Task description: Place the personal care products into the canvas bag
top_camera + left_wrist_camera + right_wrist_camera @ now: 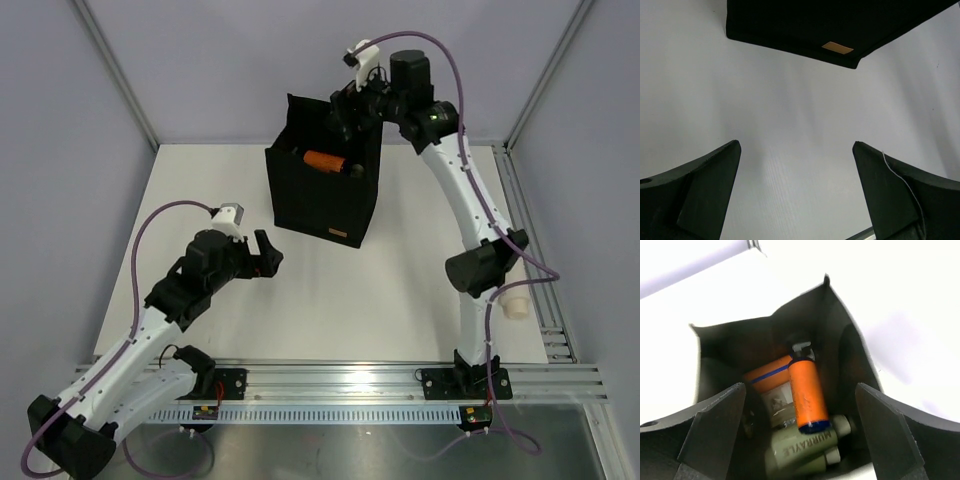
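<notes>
**Bag part-filled, both grippers open and empty**

The right gripper (pixel 800 385) hangs over the open black bag (pixel 840 350), fingers spread wide with nothing between them. The left gripper (pixel 796 144) is equally spread, well above the table (pixel 790 110) near the bag's labelled side. Inside the bag, an orange bottle (pixel 809 392) with a blue end leans across a second orange one (pixel 767 376), above olive-green tubes (pixel 800 447). A pale item between them is too shadowed to identify, and anything deeper is hidden.

You have one black bag (pixel 322 200). Inside the bag you can count two orange bottles (pixel 809 392) (pixel 765 377) and two olive-green tubes (pixel 800 447). One pale item (pixel 777 405) shows in the bag between them, too hidden to name.
</notes>
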{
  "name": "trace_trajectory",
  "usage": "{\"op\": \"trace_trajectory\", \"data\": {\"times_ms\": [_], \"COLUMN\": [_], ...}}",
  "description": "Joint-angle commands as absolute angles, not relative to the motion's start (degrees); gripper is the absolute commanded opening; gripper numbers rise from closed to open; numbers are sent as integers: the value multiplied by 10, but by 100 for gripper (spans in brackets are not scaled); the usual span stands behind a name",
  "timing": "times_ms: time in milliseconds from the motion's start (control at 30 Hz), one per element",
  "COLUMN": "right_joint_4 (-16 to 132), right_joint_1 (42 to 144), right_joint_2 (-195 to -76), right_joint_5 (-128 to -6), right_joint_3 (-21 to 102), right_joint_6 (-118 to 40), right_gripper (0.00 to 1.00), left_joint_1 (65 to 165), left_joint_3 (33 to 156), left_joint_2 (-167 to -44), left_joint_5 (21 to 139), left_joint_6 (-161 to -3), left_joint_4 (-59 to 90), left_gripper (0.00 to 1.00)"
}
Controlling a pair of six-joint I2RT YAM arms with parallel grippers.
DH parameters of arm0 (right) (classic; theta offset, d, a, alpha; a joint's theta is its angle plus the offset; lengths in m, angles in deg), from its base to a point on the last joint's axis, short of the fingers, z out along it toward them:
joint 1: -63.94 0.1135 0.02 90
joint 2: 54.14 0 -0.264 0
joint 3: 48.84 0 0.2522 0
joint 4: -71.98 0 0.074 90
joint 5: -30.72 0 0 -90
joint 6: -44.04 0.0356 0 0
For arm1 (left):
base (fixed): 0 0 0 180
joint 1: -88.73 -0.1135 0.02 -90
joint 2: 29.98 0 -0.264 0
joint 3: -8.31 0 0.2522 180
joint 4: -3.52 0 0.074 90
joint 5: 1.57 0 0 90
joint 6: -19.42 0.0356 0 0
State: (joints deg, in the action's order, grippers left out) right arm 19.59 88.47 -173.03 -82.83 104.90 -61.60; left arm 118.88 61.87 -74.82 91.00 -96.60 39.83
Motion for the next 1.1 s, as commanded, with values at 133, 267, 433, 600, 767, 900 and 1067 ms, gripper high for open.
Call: {"op": "trace_trajectory", "data": {"times_ms": [133, 267, 433, 600, 767, 900, 1067], "right_joint_4": [141, 76, -22, 12, 19, 49, 80], "right_joint_1": [717, 592, 481, 468, 468, 468, 468], "right_joint_2": [-1513, -1477, -1492, -1462, -1503, -1545, -1603], "right_joint_5": [-895, -778, -657, -559, -513, -499, -466], "right_joint_3": [857, 718, 561, 418, 362, 343, 351], "right_joint_6": [-646, -674, -700, -679, -663, -663, -675], "right_gripper": [99, 99, 100, 99, 99, 100, 98], "left_joint_1": [1190, 1190, 1189, 1189, 1188, 1188, 1188], "left_joint_3": [627, 614, 614, 621, 616, 607, 597], "left_joint_2": [-735, -726, -739, -761, -771, -761, -746], "left_joint_5": [903, 910, 899, 888, 862, 853, 857], "left_joint_6": [-933, -926, -917, -908, -911, -919, -932], "left_joint_4": [350, 342, 335, 326, 314, 314, 318], "left_gripper": [99, 99, 99, 99, 99, 99, 99]}}
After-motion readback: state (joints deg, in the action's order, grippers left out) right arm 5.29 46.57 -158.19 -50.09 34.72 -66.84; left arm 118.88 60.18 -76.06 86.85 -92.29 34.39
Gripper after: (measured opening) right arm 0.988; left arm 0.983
